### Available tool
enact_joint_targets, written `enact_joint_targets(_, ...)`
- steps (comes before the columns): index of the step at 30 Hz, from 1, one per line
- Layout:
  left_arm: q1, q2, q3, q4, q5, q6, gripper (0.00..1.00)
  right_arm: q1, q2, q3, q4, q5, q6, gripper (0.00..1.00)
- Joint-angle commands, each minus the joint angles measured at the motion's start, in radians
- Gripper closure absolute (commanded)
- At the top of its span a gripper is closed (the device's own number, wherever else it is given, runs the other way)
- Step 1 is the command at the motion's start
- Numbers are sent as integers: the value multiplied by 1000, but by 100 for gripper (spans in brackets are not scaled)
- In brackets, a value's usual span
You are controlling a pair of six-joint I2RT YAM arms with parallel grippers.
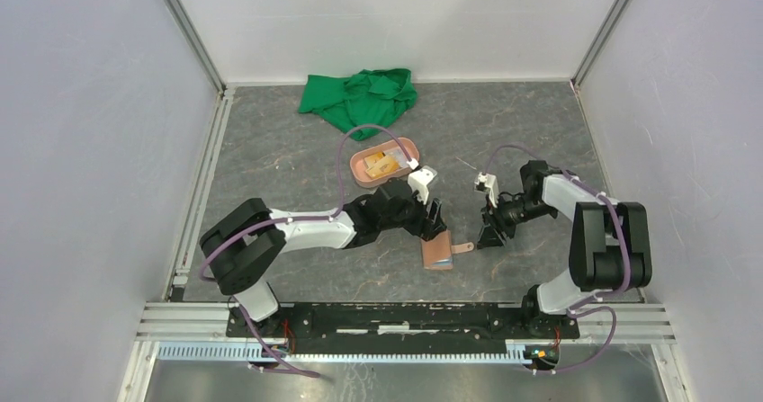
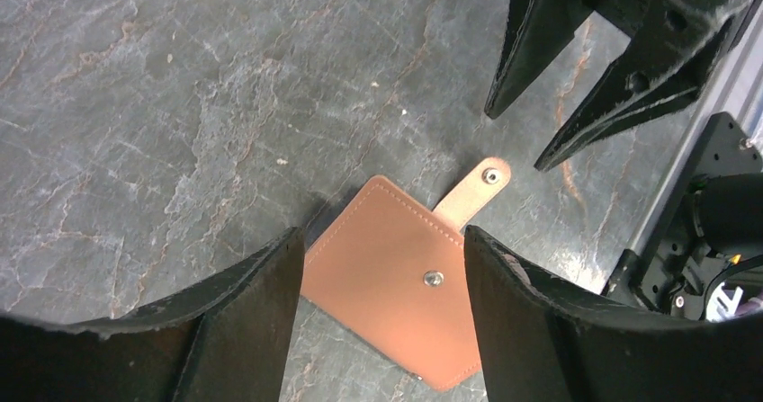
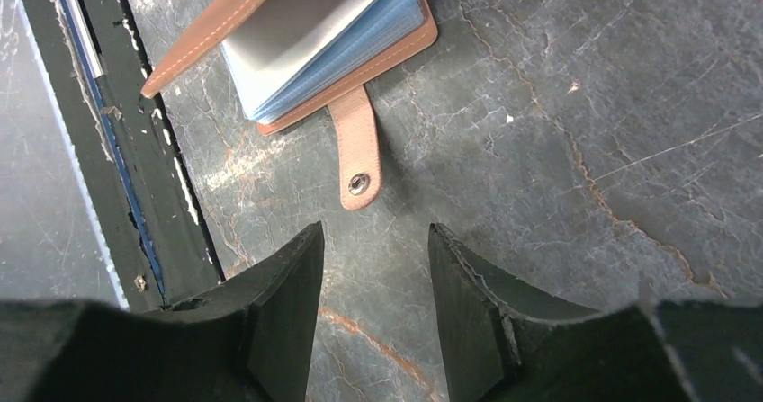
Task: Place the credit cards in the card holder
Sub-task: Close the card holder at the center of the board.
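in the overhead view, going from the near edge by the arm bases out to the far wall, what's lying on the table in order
wallet → pink tray → green cloth

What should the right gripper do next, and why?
Probably ease the right gripper forward and close on the closing tab. Its jaws stand apart with nothing between them, just short of the tab, which lies unsnapped. The left gripper straddles the card holder, so gripping the tab could hold the bottom cover steady.
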Motion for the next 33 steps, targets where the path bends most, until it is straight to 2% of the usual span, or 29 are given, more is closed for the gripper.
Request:
enact_joint_targets(1,27,6,36,-14,-2,75,29,0,68,67,-70,-34,-37,48)
enact_joint_targets(5,107,32,51,33,143,36,30,1,123,103,-117,-63,-59,52)
enact_joint_targets(8,159,80,49,75,288,-18,42,3,145,115,-119,-72,-50,55)
enact_joint_targets(11,168,106,43,88,342,-42,45,11,159,117,-124,-76,-47,58)
enact_joint_targets(18,168,146,36,99,397,-75,49,19,188,120,-115,-83,-25,66)
enact_joint_targets(28,168,167,25,98,403,-107,53,29,245,141,-171,-126,-64,77)
enact_joint_targets(33,168,172,24,96,415,-116,56,47,266,153,-179,-129,-66,88)
